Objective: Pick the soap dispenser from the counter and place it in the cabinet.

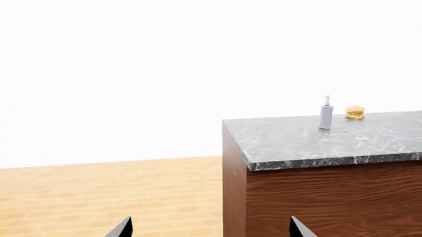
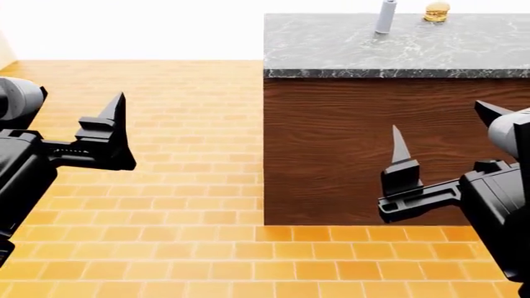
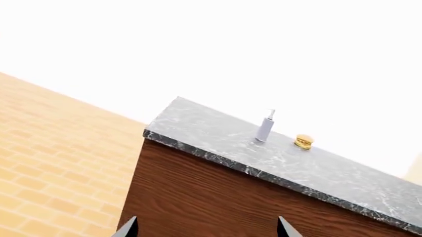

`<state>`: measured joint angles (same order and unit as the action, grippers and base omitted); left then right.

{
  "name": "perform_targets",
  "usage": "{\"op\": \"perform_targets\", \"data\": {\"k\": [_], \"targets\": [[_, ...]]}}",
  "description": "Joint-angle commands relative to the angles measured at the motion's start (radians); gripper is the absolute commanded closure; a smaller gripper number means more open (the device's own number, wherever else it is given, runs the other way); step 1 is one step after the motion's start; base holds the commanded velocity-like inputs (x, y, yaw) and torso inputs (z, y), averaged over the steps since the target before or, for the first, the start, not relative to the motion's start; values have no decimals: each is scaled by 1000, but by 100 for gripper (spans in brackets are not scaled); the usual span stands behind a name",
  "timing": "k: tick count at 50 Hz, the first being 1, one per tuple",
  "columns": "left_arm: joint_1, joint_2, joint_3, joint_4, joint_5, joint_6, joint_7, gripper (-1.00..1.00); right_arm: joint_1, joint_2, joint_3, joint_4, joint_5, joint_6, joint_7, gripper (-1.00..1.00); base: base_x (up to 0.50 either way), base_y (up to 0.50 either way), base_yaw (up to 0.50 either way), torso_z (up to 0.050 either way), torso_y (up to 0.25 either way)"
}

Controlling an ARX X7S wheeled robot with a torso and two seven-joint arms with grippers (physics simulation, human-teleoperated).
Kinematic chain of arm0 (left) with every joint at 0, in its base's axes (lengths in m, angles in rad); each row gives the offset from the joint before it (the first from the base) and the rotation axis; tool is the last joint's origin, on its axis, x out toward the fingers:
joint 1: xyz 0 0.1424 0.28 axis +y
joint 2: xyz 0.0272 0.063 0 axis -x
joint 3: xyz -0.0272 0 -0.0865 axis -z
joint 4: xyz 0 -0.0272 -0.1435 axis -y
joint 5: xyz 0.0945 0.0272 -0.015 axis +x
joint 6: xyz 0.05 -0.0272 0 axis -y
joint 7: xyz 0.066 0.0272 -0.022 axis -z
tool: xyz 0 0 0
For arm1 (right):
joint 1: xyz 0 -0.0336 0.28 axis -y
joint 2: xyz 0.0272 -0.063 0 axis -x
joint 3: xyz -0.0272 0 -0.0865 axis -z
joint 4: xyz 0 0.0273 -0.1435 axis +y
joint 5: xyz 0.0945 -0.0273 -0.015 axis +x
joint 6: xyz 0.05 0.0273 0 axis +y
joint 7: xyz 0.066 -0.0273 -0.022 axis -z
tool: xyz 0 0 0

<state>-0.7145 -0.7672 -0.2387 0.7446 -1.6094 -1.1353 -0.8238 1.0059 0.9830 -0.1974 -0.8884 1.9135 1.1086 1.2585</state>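
Both hands, left hand (image 2: 112,133) and right hand (image 2: 439,146), hang open and empty, well short of the soap dispenser (image 2: 385,17) standing upright on the counter (image 2: 331,43).

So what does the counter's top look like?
The counter has grey stone with white veining on top, over dark brown wood-grain sides; left wrist view shows it best.

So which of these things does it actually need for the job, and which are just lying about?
For the job:
- soap dispenser
- counter it stands on
- cabinet: not in view

Just lying about:
- burger, beside the dispenser on the counter
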Motion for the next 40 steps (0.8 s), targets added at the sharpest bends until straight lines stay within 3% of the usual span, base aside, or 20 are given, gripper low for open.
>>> {"op": "perform_targets", "data": {"k": [1,40], "targets": [[-1,-4,5,-1,-3,9,-2,-100,13,7,-7,-6,14,-5,11,-100,-441,-227,0,0,0],[-37,-27,52,-12,-40,21,-46,-100,132,17,-78,16,86,0,59,-100,-324,-369,0,0,0]]}}
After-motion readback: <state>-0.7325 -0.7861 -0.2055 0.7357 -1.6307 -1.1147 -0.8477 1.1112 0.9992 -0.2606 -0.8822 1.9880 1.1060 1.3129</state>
